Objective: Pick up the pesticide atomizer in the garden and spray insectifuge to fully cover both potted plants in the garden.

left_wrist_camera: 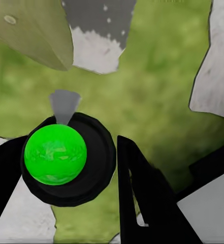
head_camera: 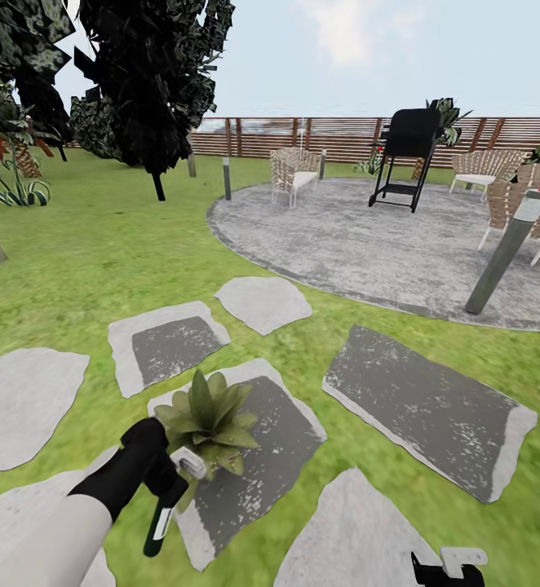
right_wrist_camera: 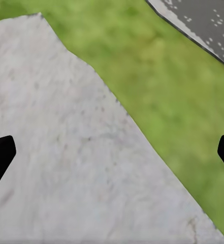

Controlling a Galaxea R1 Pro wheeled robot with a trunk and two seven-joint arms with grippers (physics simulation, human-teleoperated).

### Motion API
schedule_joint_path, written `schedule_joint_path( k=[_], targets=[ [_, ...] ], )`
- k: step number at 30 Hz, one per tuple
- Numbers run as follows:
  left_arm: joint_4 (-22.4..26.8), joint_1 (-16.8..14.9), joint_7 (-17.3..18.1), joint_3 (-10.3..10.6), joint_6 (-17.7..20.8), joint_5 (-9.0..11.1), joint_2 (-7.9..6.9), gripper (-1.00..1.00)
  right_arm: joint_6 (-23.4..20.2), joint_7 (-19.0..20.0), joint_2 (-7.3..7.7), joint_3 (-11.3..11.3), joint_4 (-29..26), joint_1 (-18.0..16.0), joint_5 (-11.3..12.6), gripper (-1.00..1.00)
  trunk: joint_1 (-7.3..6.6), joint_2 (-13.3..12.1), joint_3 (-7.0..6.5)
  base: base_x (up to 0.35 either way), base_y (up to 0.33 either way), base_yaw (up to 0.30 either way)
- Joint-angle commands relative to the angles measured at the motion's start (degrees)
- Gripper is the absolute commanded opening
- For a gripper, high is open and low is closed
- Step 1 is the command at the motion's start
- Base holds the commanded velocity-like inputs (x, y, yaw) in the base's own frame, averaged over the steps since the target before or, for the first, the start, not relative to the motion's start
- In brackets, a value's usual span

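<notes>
The left gripper point(head_camera: 170, 483) clamps the slim dark pesticide atomizer point(head_camera: 157, 526), near-left beside a spiky-leaved potted plant point(head_camera: 209, 420) on a speckled stepping stone point(head_camera: 282, 440). The right gripper's point(right_wrist_camera: 112, 152) black fingers point(right_wrist_camera: 0, 155) spread wide over pale rough stone.

We find no readable text, label, brand or number anywhere in these views. We see no signs either.

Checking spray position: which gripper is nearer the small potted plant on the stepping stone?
Left. The left gripper, holding the spray bottle, sits right beside the potted plant. The right gripper hangs far off over another stone, fingers spread.
</notes>
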State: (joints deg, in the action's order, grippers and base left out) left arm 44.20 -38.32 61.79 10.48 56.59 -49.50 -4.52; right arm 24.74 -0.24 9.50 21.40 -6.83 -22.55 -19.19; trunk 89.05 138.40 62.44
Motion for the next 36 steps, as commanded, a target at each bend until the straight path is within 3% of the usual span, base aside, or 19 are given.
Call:
schedule_joint_path(
  k=[1,4,6,8,24,36],
  targets=[
    [-0.18,0.04,0.56,0.16,0.30,-0.42,-0.20,-1.00,0.22,-0.02,0.00,0.48,0.07,-0.04,-0.59,1.00,-0.01,0.02,0.05,0.000,0.000,0.000],
    [-0.26,0.08,-1.61,-0.01,0.31,-0.37,0.12,-1.00,0.22,-0.02,0.00,0.48,0.07,-0.04,-0.59,1.00,-0.01,0.02,0.05,0.000,0.000,0.000],
    [0.51,-0.11,-3.94,0.13,0.47,0.25,2.89,-1.00,0.22,-0.02,-0.01,0.48,0.07,-0.04,-0.59,1.00,-0.01,0.02,0.05,0.000,0.000,0.000],
    [0.59,-0.22,-4.01,0.13,0.51,0.28,3.30,-1.00,0.22,-0.02,-0.01,0.48,0.07,-0.04,-0.59,1.00,-0.01,0.02,0.05,0.000,0.000,0.000],
    [0.13,0.05,-4.22,-0.02,0.45,0.21,2.65,-1.00,0.22,-0.03,0.00,0.48,0.07,-0.04,-0.59,1.00,-0.01,0.02,0.05,-0.095,0.196,0.000],
    [0.23,0.08,-4.39,-0.19,0.45,0.19,2.41,-1.00,0.22,-0.10,0.00,0.54,0.07,-0.04,-0.57,1.00,-0.01,0.02,0.05,0.116,0.253,-0.002]
  ],
)
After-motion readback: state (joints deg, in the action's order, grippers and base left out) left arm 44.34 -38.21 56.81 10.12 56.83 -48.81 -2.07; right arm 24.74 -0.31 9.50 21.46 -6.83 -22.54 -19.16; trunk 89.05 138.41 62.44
